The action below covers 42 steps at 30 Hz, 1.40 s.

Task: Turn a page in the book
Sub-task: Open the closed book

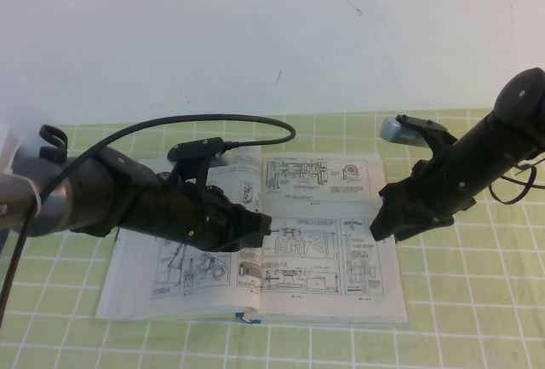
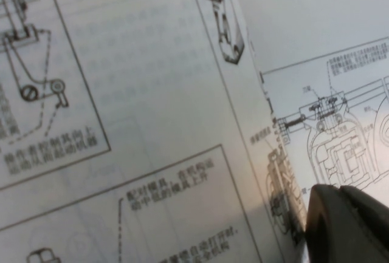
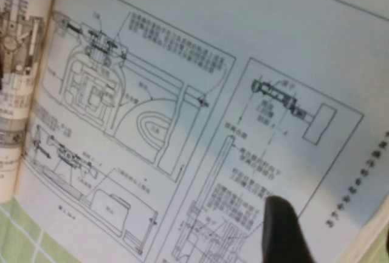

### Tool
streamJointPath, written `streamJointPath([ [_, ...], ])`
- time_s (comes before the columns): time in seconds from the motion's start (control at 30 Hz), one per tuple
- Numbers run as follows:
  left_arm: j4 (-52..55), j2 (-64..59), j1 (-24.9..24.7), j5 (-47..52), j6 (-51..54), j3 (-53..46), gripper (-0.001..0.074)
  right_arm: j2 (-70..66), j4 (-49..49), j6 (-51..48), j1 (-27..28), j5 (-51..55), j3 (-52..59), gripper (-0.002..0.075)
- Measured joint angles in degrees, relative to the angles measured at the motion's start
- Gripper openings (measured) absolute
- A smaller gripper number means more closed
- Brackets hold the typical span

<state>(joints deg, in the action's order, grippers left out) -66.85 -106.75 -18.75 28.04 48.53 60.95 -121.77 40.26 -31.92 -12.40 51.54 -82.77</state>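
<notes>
Book [image 1: 324, 241] open flat on tabletop [image 1: 477, 301]; left claw [image 1: 266, 231] over gutter, gap untellable; right claw [image 1: 381, 231] wide above right page [image 1: 341, 216].

The book [image 1: 255, 241] lies open w/ small printed captions under its framed machine drawings, too small to read from the high view. In the left wrist view the page [image 2: 152, 123] carries blocks of Chinese characters beside drawings, too blurred to make out. Right wrist view: similar Chinese labels, not legible. No brands or signs.
</notes>
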Motion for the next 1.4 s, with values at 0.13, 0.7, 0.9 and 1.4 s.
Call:
streamJointPath([
  [0.13, -0.69, -0.25, 0.0, 0.54, 0.0, 0.0, -0.0003, 0.0, -0.8, 0.53, 0.0, 0.22, 0.0, 0.0351],
  [0.7, -2.27, -0.25, 0.0, 1.03, 0.45, 0.0, -0.0002, -0.09, 1.9, -4.14, -1.54, -0.36, 0.0, 0.0347],
  [0.9, -2.27, -0.25, 0.0, 1.17, 1.71, 0.0, -0.0002, -0.09, 0.56, -3.7, -1.42, -0.36, 0.0, 0.0346],
  [1.4, -2.3, -0.25, 0.0, 1.17, 2.4, 0.0, -0.0002, -0.09, -1.34, -2.95, -1.31, -0.56, 0.0, 0.0345],
])
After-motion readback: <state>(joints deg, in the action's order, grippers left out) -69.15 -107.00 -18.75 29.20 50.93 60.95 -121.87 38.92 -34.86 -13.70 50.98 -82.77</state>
